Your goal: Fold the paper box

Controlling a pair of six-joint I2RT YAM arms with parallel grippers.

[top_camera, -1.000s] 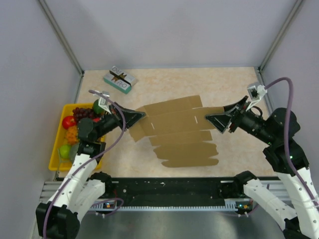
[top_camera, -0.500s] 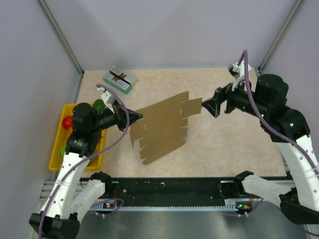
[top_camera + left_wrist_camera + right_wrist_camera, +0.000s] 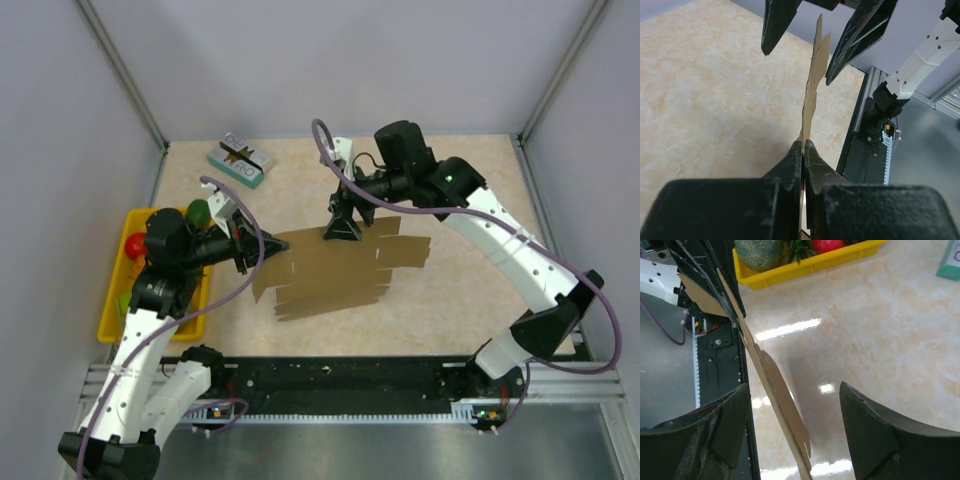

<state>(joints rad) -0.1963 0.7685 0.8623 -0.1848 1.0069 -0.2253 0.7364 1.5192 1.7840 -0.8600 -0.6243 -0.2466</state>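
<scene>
The paper box (image 3: 345, 270) is a flat brown cardboard sheet, held off the table at mid-table with its left end raised. My left gripper (image 3: 268, 243) is shut on its left edge; the left wrist view shows the jaws (image 3: 804, 142) pinching the sheet (image 3: 812, 85) edge-on. My right gripper (image 3: 341, 232) is open at the sheet's far edge, left of its middle. In the right wrist view its gripper (image 3: 793, 386) has one finger on each side of the sheet (image 3: 775, 390), not closed on it.
A yellow tray (image 3: 104, 318) of fruit sits at the left table edge, also in the right wrist view (image 3: 790, 271). A small teal-and-white printed box (image 3: 240, 160) lies at the back left. The black base rail (image 3: 340, 385) runs along the near edge.
My right gripper let go of the sheet's right end, opened, and swung left to the far edge. The left gripper kept its hold; the sheet was tilted.
</scene>
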